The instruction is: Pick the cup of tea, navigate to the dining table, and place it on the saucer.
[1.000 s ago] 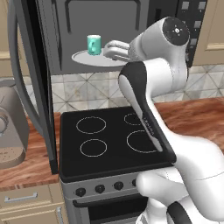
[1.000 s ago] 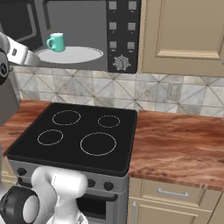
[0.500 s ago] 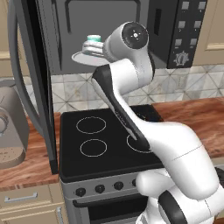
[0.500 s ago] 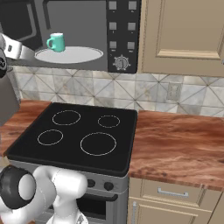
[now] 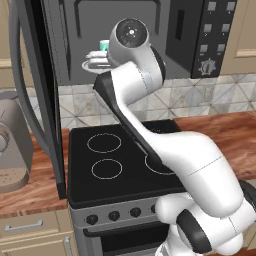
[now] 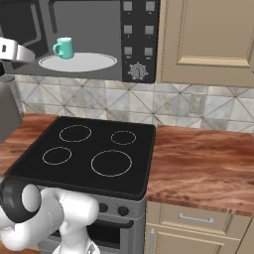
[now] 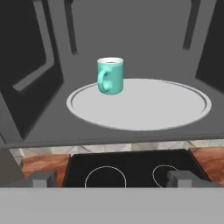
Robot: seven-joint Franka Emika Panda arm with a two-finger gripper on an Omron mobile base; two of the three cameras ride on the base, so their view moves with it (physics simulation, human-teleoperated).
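The cup of tea, a small teal mug, stands upright on the back left of the white microwave plate inside the open microwave. Its handle points left and toward me in the hand view. My gripper is open and hovers outside the microwave's opening, well short of the cup, with nothing between its fingers. From the right base view the cup stands free on the plate. In the left base view my arm hides most of the cup. The dining table and the saucer are out of view.
The microwave door hangs open at the left. Below is a black cooktop, with a reddish wooden countertop on its right. A grey appliance stands at far left. The microwave's control panel borders the opening on the right.
My arm has swung left across the front of the microwave and now covers most of the cup in the left base view. The cup has not moved. The gripper stayed open.
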